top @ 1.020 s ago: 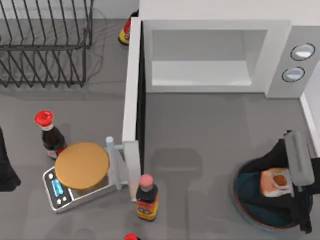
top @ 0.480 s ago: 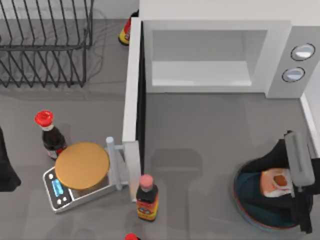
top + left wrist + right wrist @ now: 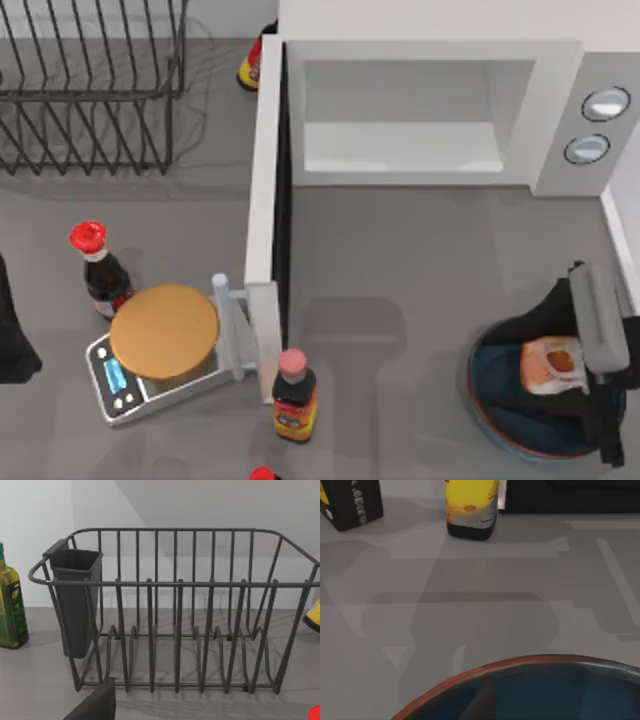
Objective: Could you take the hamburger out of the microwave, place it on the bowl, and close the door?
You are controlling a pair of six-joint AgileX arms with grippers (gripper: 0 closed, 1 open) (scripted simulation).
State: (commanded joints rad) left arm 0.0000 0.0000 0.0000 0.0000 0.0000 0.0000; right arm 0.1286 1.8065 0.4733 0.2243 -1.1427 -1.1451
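My right gripper (image 3: 572, 372) sits over the bowl (image 3: 490, 415), lower right of frame; can't tell if it's gripping the hamburger (image 3: 551, 364), which is over the bowl. Microwave (image 3: 440, 100) is empty, door (image 3: 264, 215) wide open: closing left. Left arm parked at left edge. Grey table (image 3: 400, 260), w/ scale (image 3: 160, 350), bottles, rack.

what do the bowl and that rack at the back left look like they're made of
The bowl looks like glazed ceramic: glossy dark blue inside with a thin reddish-brown rim. The rack looks like dark coated metal wire: thin matte bars bent into loops. This is a rendering, so both are guesses.
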